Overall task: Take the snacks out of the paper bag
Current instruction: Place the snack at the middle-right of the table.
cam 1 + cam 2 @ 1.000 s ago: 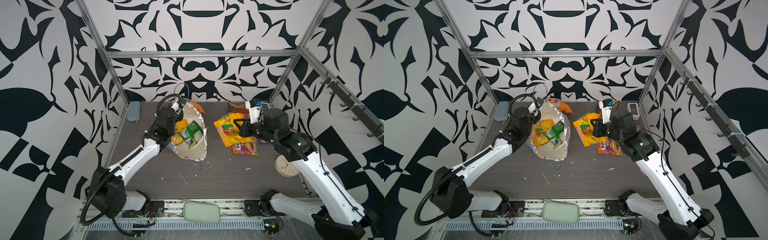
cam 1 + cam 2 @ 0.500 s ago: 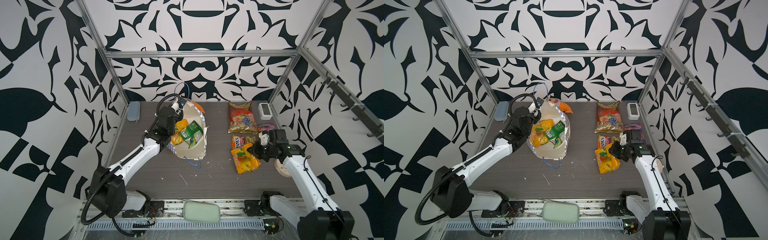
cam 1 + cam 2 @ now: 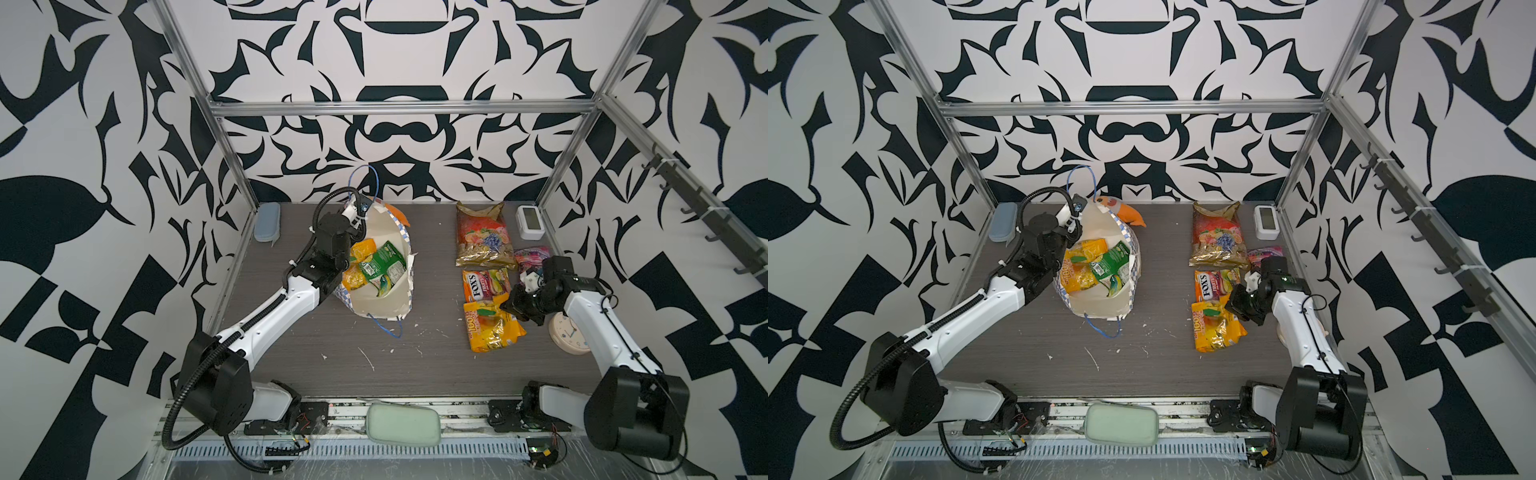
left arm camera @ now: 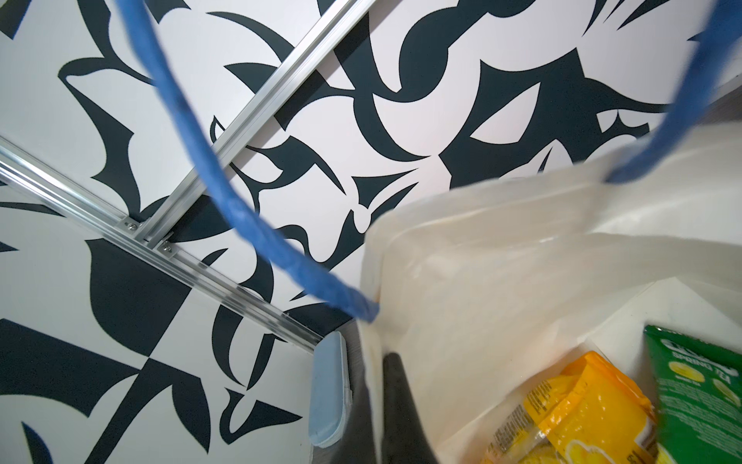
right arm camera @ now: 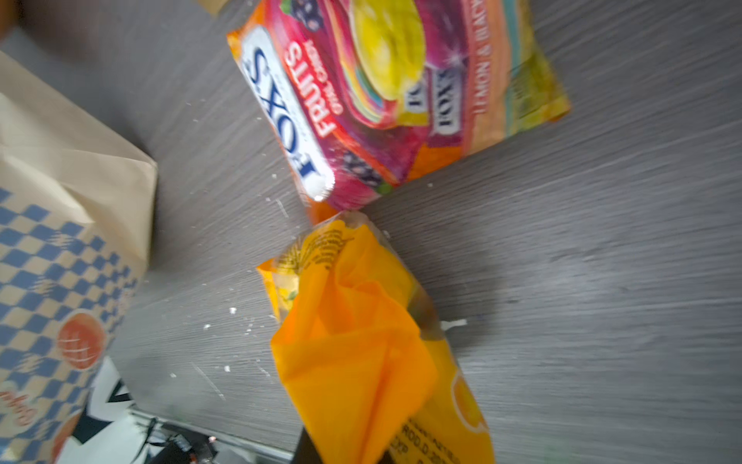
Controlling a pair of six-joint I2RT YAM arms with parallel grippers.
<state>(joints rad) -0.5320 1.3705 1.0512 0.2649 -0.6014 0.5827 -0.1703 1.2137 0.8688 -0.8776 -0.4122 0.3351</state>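
Your right gripper is closed tight on the crumpled end of a yellow-orange packet, well to the right of the paper bag. Your left gripper is closed on the bag's far rim. Inside the bag you have a green packet and a yellow packet. A FOX'S packet lies right of the bag.

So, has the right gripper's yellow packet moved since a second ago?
Yes, forward: the yellow packet was farther back than the FOX'S packet, now it lies in front of it.
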